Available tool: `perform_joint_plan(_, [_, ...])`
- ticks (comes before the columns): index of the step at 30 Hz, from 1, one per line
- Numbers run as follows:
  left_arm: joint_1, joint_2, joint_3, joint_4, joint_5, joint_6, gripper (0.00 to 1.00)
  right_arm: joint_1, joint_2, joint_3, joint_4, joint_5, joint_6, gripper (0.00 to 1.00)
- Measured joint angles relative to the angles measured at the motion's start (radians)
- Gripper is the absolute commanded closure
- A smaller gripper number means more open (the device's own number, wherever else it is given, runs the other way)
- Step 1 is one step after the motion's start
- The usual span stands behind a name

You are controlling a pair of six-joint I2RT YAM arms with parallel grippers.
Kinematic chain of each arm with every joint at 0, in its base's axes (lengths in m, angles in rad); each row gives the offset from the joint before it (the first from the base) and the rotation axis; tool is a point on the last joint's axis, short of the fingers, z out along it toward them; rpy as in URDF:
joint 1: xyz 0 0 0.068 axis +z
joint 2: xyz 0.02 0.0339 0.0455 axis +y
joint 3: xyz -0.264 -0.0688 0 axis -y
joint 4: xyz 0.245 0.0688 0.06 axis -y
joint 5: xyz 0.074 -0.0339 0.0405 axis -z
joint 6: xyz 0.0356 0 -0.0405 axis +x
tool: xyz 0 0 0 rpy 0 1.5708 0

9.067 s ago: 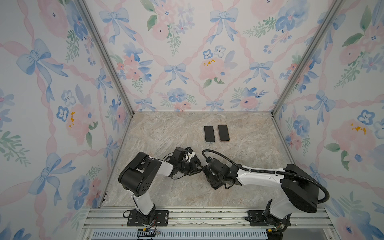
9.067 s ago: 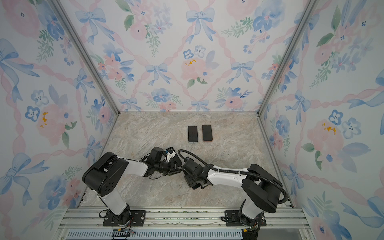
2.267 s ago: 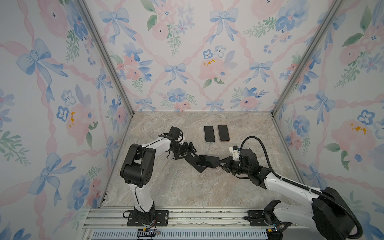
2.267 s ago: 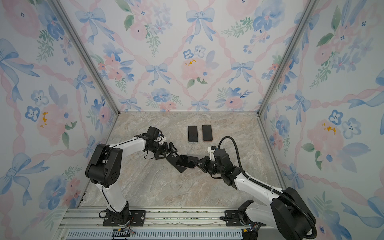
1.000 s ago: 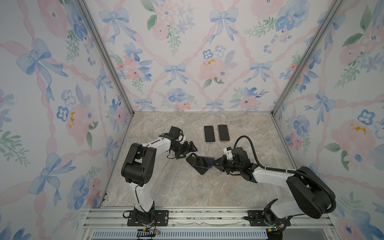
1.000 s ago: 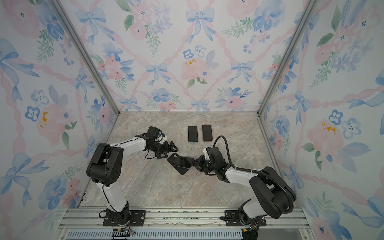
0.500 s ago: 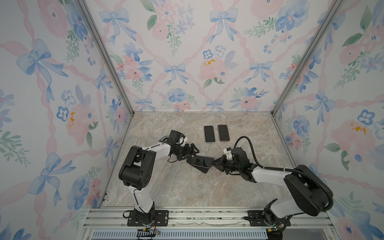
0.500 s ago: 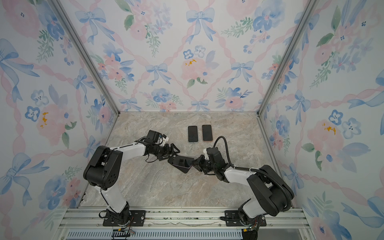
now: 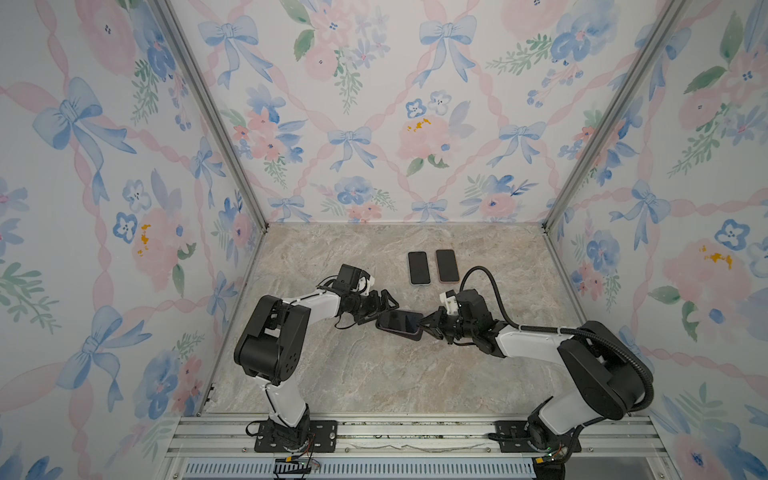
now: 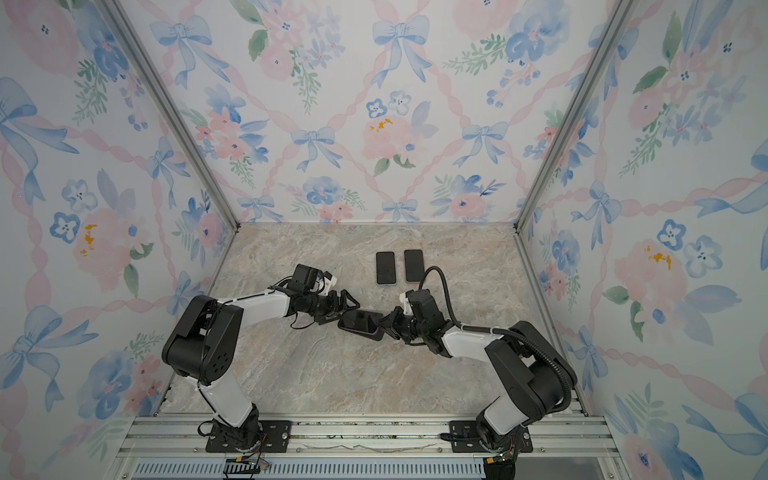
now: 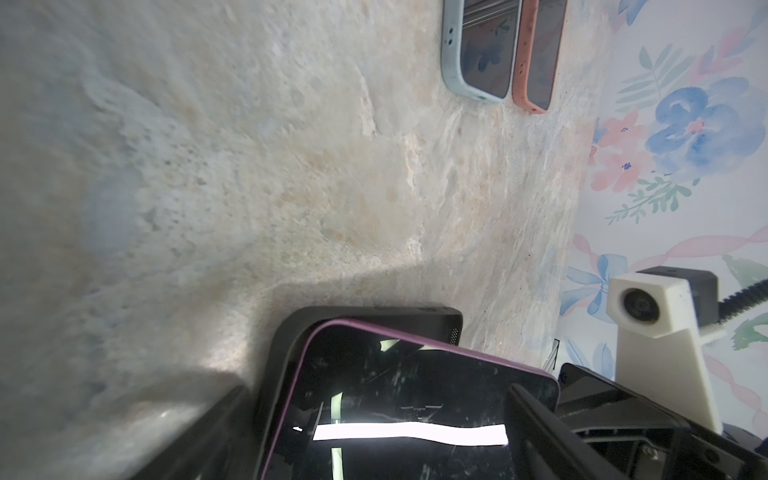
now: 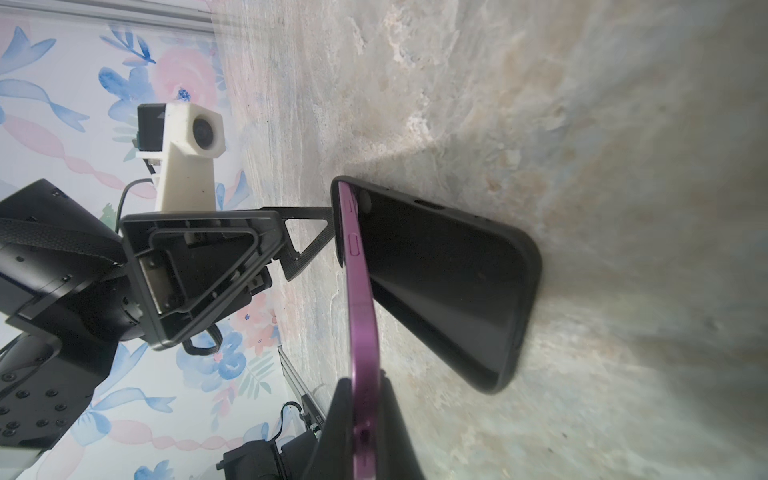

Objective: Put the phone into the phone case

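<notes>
Since a moment earlier, the left tool (image 9: 384, 306) had come in, wide open, beside the case (image 12: 453, 286). The purple phone (image 12: 361, 299), hard, slick and breakable, leaned into the soft case on the worktop (image 9: 365, 374), right tool (image 9: 428, 322) pinching its end.

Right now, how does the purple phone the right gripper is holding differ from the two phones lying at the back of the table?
The purple phone is tilted, one end in the black case, pinched by the right gripper. The blue-cased phone and the pink-cased phone lie flat, side by side, fully cased and untouched. All three show dark screens facing up.
</notes>
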Motion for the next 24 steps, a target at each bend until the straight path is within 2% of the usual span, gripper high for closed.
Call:
perform_joint_plan(13, [-0.008, -0.039, -0.047, 0.045, -0.064, -0.011, 0.05, -0.014, 0.138, 0.055, -0.026, -0.083, -0.030, 1.00])
perform_joint_plan(24, [-0.049, -0.065, -0.066, 0.068, -0.165, -0.038, 0.05, -0.013, 0.174, 0.095, -0.080, -0.092, -0.044, 1.00])
